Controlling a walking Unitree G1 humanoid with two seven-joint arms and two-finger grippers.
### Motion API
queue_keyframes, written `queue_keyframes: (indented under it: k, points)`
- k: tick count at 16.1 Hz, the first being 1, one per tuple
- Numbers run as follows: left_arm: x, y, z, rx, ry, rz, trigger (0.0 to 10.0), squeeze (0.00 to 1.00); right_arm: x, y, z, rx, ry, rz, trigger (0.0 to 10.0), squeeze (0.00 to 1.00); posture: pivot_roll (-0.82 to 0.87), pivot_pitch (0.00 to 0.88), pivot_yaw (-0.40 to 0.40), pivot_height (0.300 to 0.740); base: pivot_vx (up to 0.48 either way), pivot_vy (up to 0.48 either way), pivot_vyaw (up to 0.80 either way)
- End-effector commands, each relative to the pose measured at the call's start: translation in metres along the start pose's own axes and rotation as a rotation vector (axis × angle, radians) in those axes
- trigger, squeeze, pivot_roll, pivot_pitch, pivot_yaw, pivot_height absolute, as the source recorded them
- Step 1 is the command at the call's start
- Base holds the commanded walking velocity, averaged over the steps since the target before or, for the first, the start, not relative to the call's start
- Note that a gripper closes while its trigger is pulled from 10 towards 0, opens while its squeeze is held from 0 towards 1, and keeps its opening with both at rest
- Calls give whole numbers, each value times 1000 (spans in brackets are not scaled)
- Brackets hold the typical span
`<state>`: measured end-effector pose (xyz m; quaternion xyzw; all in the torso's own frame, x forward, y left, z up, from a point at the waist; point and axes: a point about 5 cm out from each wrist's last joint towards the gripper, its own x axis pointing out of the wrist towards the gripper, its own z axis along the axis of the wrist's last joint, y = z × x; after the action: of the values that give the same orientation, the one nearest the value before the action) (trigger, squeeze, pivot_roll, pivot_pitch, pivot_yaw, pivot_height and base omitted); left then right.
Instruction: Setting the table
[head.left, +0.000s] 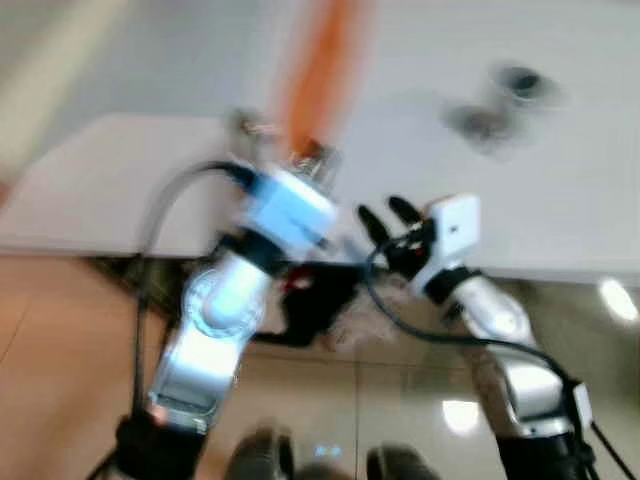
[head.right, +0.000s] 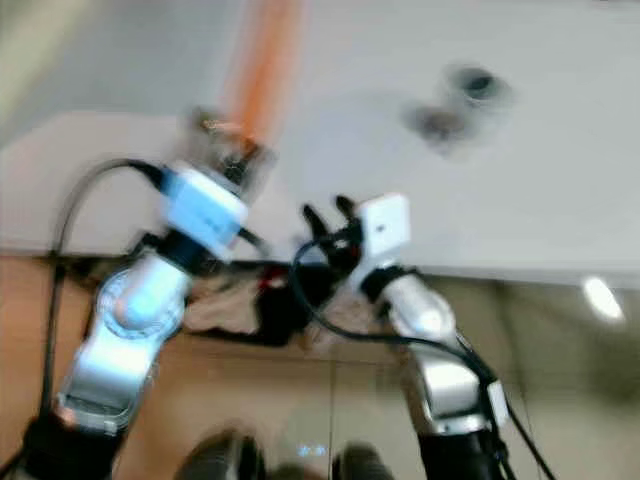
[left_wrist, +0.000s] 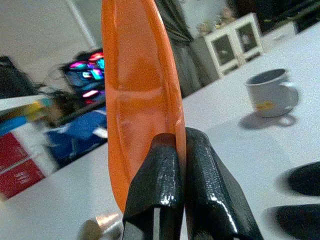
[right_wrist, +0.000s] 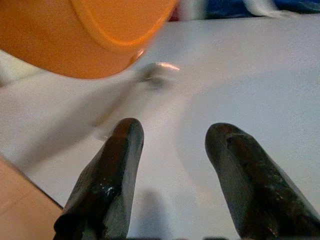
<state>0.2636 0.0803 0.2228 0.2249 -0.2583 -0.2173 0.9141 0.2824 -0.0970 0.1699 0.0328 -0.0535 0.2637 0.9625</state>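
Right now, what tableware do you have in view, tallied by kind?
Orange plates: 1, the orange plate clamped on edge in the left gripper above the white table.
Mugs: 1, the grey mug standing on the table.
Spoons: 1, the small metal spoon near the plate.
Total: 3.
The right gripper is open, holding nothing.

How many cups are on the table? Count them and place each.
1: a grey mug stands on the white table, to the right of the orange plate gripped by the left gripper. Blur may hide others.
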Motion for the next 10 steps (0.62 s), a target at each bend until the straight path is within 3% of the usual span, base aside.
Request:
queue_keyframes:
  k: [1,5,10]
  points:
    - [-5,14,-1,35,17,62,10000,0,2,12,-1,25,-5,48,10000,0,-120,166,36,740,0,0,0]
    - [-4,15,-1,75,35,45,10000,0,4,13,0,26,-12,53,10000,0,-121,161,33,740,0,0,0]
    - [-1,-1,0,89,36,-63,10000,0,4,3,-1,3,-5,-29,10000,0,-131,168,45,740,0,0,0]
